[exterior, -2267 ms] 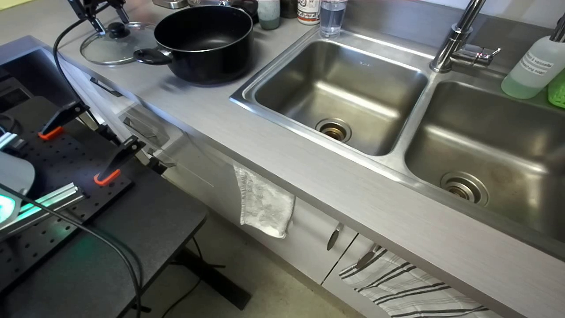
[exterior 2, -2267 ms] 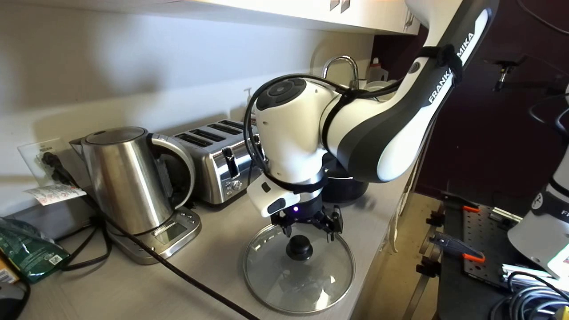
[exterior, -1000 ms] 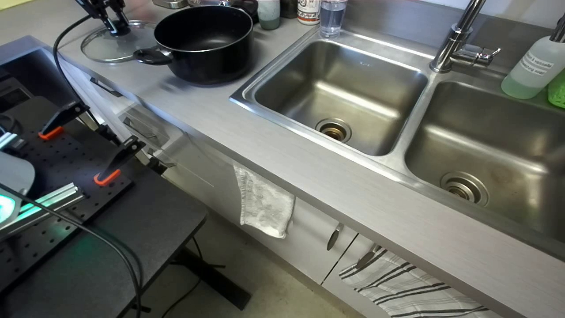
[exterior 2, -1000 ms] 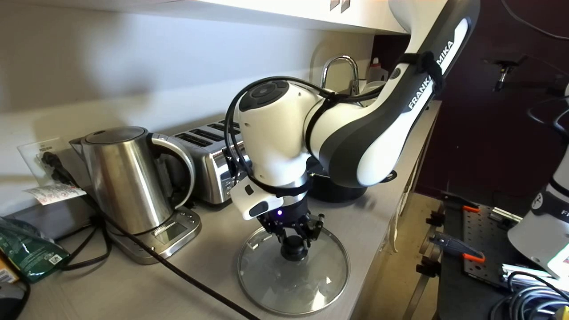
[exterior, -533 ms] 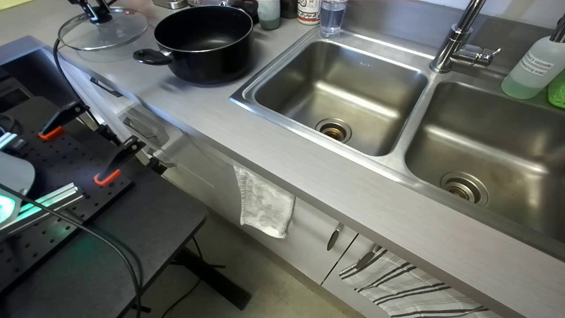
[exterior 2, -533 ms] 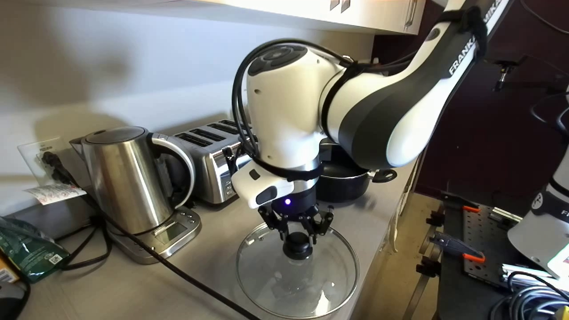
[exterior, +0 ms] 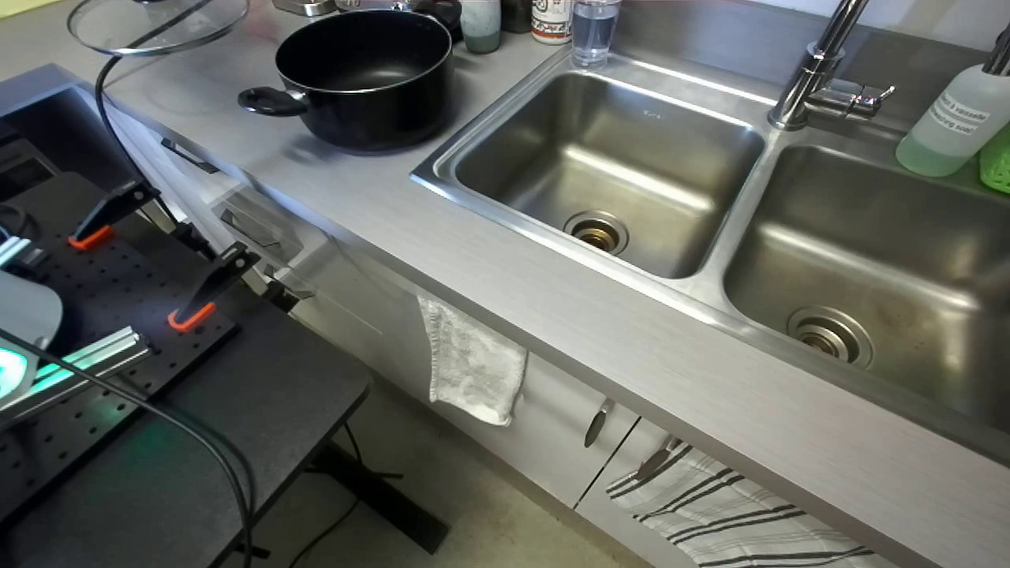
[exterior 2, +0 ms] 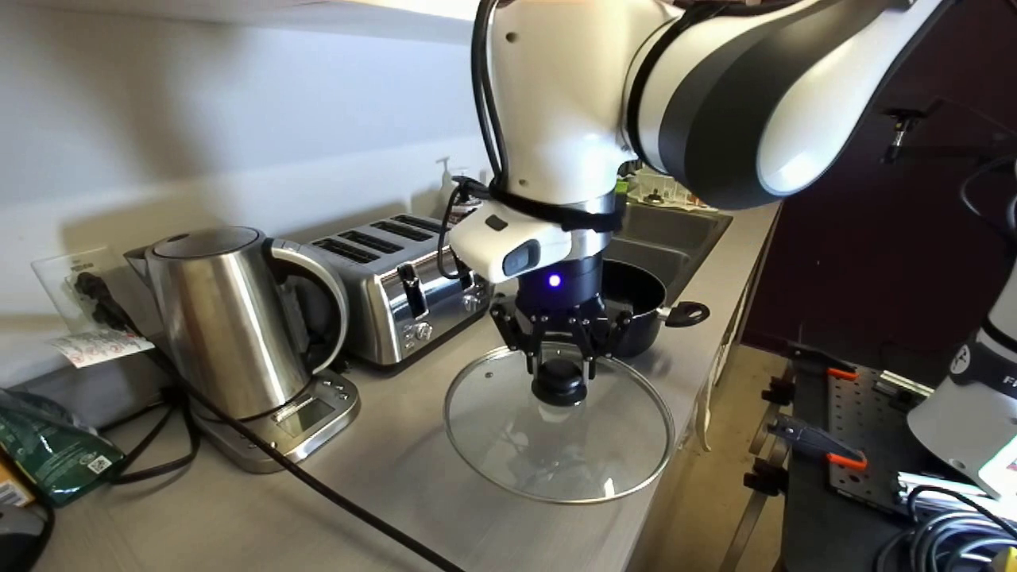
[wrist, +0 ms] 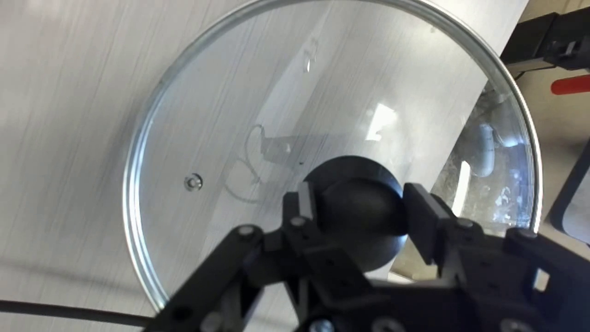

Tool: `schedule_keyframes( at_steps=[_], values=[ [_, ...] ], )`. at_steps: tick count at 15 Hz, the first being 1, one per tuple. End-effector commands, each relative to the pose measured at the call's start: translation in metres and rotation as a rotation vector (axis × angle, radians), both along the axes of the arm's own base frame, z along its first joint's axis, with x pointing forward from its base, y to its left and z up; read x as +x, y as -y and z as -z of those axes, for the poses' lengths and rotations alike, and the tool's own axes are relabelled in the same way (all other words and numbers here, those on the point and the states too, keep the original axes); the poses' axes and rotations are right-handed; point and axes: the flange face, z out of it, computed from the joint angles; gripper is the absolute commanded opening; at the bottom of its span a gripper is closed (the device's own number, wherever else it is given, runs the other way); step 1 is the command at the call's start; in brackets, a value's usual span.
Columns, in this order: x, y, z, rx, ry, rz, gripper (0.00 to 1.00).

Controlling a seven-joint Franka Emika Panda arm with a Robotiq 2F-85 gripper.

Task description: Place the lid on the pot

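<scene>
My gripper (exterior 2: pixel 561 369) is shut on the black knob of the glass lid (exterior 2: pixel 516 445), one finger on each side of it. In the wrist view the fingers of the gripper (wrist: pixel 362 207) press against the knob, and the lid's clear disc spreads out beneath. The lid hangs above the counter, roughly level. In an exterior view the lid (exterior: pixel 118 28) is cut by the top edge and the gripper is out of frame. The black pot (exterior: pixel 394 118) stands uncovered on the counter beside the sink; elsewhere the pot (exterior 2: pixel 639 338) is partly hidden behind the gripper.
A toaster (exterior 2: pixel 405 294) and a steel kettle (exterior 2: pixel 230 334) line the wall. A black cord (exterior 2: pixel 342 498) crosses the counter. Cups and a bottle (exterior: pixel 551 20) stand behind the pot, near the sink basin (exterior: pixel 600 150). An overhead cabinet hangs above the arm.
The fingers came down around the knob and closed on it. Since then the lid has risen off the counter, held in the gripper, and shifted towards the top-left edge in an exterior view.
</scene>
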Motion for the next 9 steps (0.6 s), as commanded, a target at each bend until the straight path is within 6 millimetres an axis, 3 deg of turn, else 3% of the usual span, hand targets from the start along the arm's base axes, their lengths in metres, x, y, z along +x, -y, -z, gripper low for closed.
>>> schedule_keyframes(
  at_steps=[1,9],
  values=[
    [-0.007,0.023,-0.04,-0.02,0.02,-0.014,0.25],
    [0.016,0.078,-0.088,-0.042,0.077,0.072,0.25]
  ],
)
